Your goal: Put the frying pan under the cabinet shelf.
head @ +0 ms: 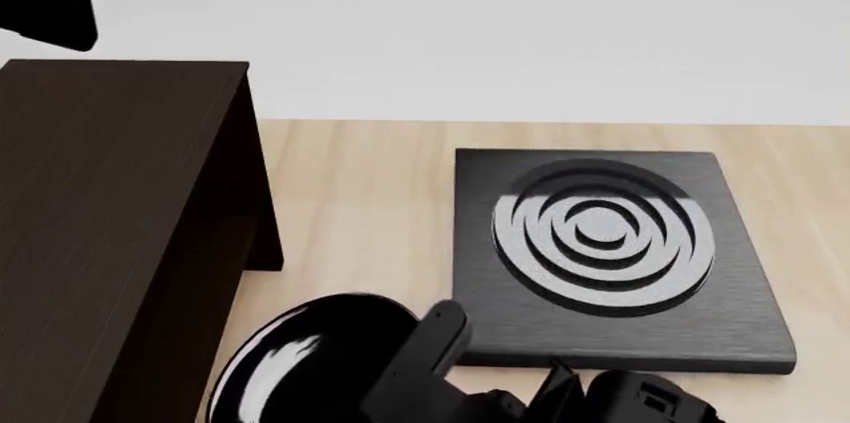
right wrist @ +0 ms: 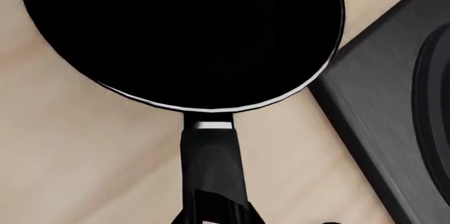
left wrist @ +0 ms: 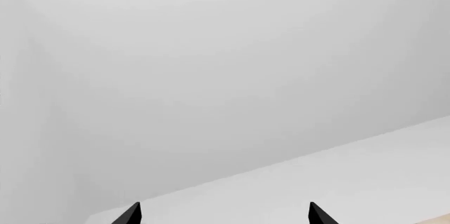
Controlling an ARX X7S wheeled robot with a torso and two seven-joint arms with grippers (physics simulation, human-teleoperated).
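Closest to me, my right gripper [right wrist: 214, 211] clamps the frying pan [head: 313, 363] by its handle, just beside the cabinet shelf [head: 119, 234], not yet underneath. My left gripper [left wrist: 223, 214] hangs spread, empty.

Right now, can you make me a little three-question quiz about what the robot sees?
1. True or false: the frying pan lies between the cabinet shelf and the black square plate.
2. What does the right gripper grip? A) the pan's handle B) the plate C) nothing
3. Fill in: the left gripper's fingers are ____, holding nothing.

Key: 1 true; 2 A; 3 open
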